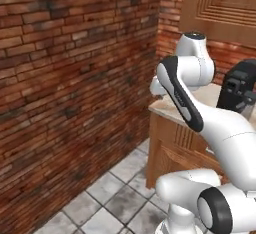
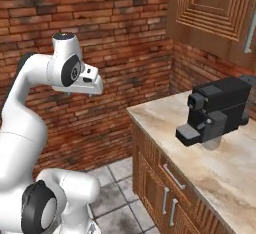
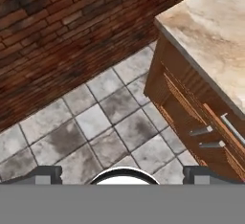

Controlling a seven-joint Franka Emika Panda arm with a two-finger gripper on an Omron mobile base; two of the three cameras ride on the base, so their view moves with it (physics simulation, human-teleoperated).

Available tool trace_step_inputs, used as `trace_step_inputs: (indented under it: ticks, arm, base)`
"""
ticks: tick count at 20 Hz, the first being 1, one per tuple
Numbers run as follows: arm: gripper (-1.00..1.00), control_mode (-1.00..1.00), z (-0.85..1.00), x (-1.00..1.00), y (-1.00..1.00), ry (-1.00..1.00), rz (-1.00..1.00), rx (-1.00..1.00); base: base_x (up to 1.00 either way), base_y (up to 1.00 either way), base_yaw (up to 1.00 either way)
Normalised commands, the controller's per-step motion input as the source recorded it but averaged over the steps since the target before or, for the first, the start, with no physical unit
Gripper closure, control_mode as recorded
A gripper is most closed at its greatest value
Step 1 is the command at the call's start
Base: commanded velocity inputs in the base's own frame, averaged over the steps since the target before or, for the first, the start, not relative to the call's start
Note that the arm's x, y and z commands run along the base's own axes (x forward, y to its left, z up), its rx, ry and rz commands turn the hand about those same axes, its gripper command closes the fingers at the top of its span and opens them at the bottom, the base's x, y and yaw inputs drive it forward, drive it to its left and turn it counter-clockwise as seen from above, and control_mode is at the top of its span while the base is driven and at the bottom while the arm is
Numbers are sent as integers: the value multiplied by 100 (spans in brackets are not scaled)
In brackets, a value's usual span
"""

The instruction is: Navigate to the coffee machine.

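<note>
so the coffee machine sits on the marble counter near the brick corner, at about 3 o'clock from the gripper in the right base view, its tray end pointing out toward the counter edge. the fingertips are spread wide with nothing between them, hanging over the tiled floor. i'd guess the base needs to roll forward and right.
</note>
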Motion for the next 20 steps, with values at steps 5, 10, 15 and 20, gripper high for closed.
trace_step_inputs:
  ticks: [5, 10, 15, 20]
  arm:
    - [-100, 100, 0, 0, 0, 0, 0, 0]
    - [-100, 100, 0, 0, 0, 0, 0, 0]
    - [-100, 100, 0, 0, 0, 0, 0, 0]
    - [-100, 100, 0, 0, 0, 0, 0, 0]
  base:
    - [40, 26, -68]
    - [24, 13, -71]
    - [65, 29, -62]
    - [85, 54, -42]
